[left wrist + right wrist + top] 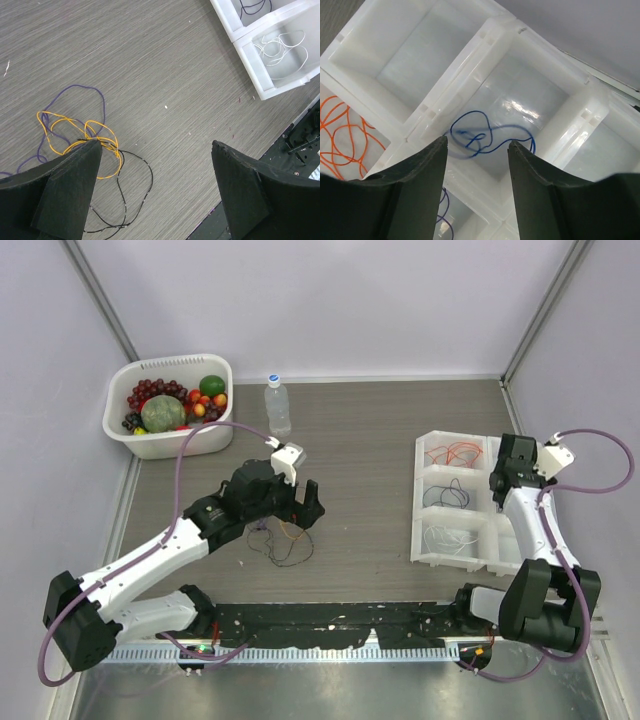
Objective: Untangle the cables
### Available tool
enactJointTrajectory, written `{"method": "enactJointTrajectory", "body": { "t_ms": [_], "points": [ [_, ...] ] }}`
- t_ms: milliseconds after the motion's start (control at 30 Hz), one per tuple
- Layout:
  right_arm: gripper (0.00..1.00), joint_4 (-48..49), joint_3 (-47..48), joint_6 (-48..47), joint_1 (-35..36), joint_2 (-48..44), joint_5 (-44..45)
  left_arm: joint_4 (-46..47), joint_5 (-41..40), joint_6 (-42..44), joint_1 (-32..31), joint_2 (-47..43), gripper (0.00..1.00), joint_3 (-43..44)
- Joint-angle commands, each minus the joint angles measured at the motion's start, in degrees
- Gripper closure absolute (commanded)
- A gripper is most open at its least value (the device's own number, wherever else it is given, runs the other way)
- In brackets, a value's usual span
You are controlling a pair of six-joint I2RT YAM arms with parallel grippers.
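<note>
A loose tangle of cables (283, 540) lies on the table: a purple one (80, 89), a yellow one (75, 145) and a black one (135, 195), looped through each other. My left gripper (156, 145) hangs open high above the tangle's right side, nothing between its fingers; from above, the left gripper (305, 502) shows over the heap. My right gripper (477, 141) stands open over the white tray (418, 510). A blue cable (485, 135), blurred, lies loose in the compartment below it. An orange cable (340, 135) fills the neighbouring compartment.
The tray's other compartments hold a dark cable (450, 495) and a white cable (280, 47). A white basket of fruit (170, 405) and a water bottle (277, 405) stand at the back left. A black strip (330, 625) runs along the near edge.
</note>
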Motion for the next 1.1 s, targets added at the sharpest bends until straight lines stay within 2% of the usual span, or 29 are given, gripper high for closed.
{"method": "enactJointTrajectory", "body": {
  "t_ms": [0, 33, 100, 167, 233, 267, 333, 467, 633, 700, 800, 967, 1067],
  "points": [
    [0.43, 2.07, 2.37, -1.67, 0.07, -4.23, -3.4, 1.8, -0.74, 0.39, -0.27, 0.42, 0.05, 1.16],
    [0.43, 1.9, 2.37, -1.93, 0.16, -5.63, -4.45, 1.36, -0.65, 0.22, -0.18, 0.95, 0.05, 1.43],
    [0.43, 3.29, 2.02, -3.67, 2.09, -6.87, -12.07, 0.74, -0.39, -0.05, -0.27, 2.17, 0.05, 1.78],
    [0.43, 3.91, 2.02, -5.52, 7.78, -6.87, -15.78, 0.3, 0.14, -0.66, -0.18, 3.58, 0.06, 2.22],
    [0.42, 5.57, 1.32, -7.45, 17.34, -6.35, -19.03, -0.84, 0.14, -1.01, -0.18, 4.99, 0.06, 2.83],
    [0.42, 7.33, 0.71, -7.99, 24.35, -5.65, -20.45, -2.06, -1.69, -1.71, -0.09, 5.52, 0.06, 3.27],
    [0.41, 11.46, -0.79, -8.61, 33.15, -3.46, -25.98, -3.65, -6.16, -3.2, 0.08, 5.52, 0.06, 3.45],
    [0.4, 20.06, -2.73, -3.87, 45.74, 2.95, -28.99, -4.62, -10.93, -8.3, 2.01, 2.98, 0.06, 1.96],
    [0.39, 24.05, 1.73, -5.44, 59.55, 11.75, -29.08, -3.74, -16.02, -19.36, 4.21, -5.62, 0.05, -3.48],
    [0.38, 23.78, 4.2, -5.71, 61.85, 15.88, -29.86, -4.36, -18.57, -23.23, 5.7, -9.4, 0.04, -5.85],
    [0.38, 29.99, 3.78, -4.31, 62.48, 20.71, -37.82, -3.75, -18.94, -26.67, 8.86, -12.75, 0.0, -9.28],
    [0.38, 38.27, 2.63, -2.37, 62.74, 25.81, -46.38, -4.71, -8.14, -29.13, 14.14, -8.03, 0.0, -10.26],
    [0.38, 40.13, 2.81, -2.28, 62.74, 27.58, -48.49, -1.65, -1.03, -29.58, 14.67, -4.42, 0.09, -10.87]
  ]
}}
